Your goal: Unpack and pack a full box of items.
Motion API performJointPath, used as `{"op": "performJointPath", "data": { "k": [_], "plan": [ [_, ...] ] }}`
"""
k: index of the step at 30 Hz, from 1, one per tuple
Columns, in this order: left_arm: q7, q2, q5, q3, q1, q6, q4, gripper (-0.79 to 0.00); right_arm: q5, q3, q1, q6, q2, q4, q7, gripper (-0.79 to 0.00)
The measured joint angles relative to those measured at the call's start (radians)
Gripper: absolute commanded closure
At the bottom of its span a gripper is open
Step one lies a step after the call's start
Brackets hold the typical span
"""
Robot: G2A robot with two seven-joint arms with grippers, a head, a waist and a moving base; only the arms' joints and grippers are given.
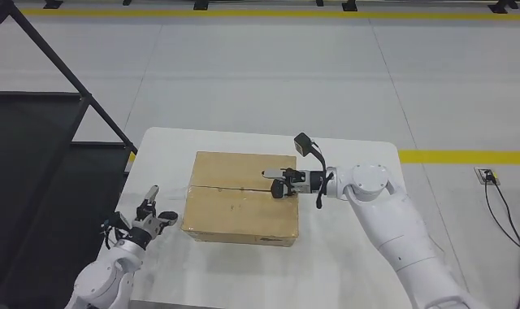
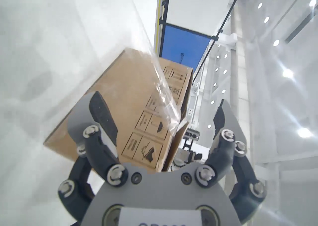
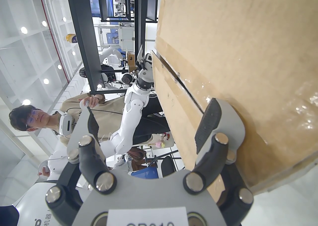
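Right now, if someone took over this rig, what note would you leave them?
Left pincer: open, beside the box end, apart from it.
Right pincer: open, over the top seam.
The box sits on the table, flaps down; clear tape loose at the left pincer's end.
Done: nothing unpacked yet.
Left: open flaps, unpack, repack.

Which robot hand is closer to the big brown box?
The right one. The right gripper is over the top of the box, at the seam. The left gripper is beside the box, apart from it.
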Motion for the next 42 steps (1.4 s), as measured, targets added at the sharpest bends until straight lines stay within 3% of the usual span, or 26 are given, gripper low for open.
{"op": "performJointPath", "data": {
  "k": [9,15,25,33,42],
  "plan": [
    [0.082,-0.025,-0.062,0.065,-0.161,-0.031,0.195,-0.785,0.000,0.000,0.000,0.000,0.000,0.000,0.000,-0.785],
    [0.135,-0.041,-0.133,0.077,-0.198,-0.084,0.219,-0.785,0.000,0.000,0.000,0.000,0.000,0.000,0.000,-0.785],
    [0.189,-0.042,-0.157,0.003,-0.158,-0.172,0.087,-0.785,0.000,0.000,0.000,0.000,0.000,0.000,0.000,-0.785],
    [0.203,-0.041,-0.165,-0.049,-0.125,-0.161,-0.047,-0.785,0.000,0.000,0.000,0.000,0.000,0.000,0.000,-0.785],
    [0.229,-0.041,-0.137,-0.082,-0.098,-0.162,-0.125,-0.785,0.000,0.000,0.000,0.000,0.000,0.000,0.000,-0.785]
  ]
}}
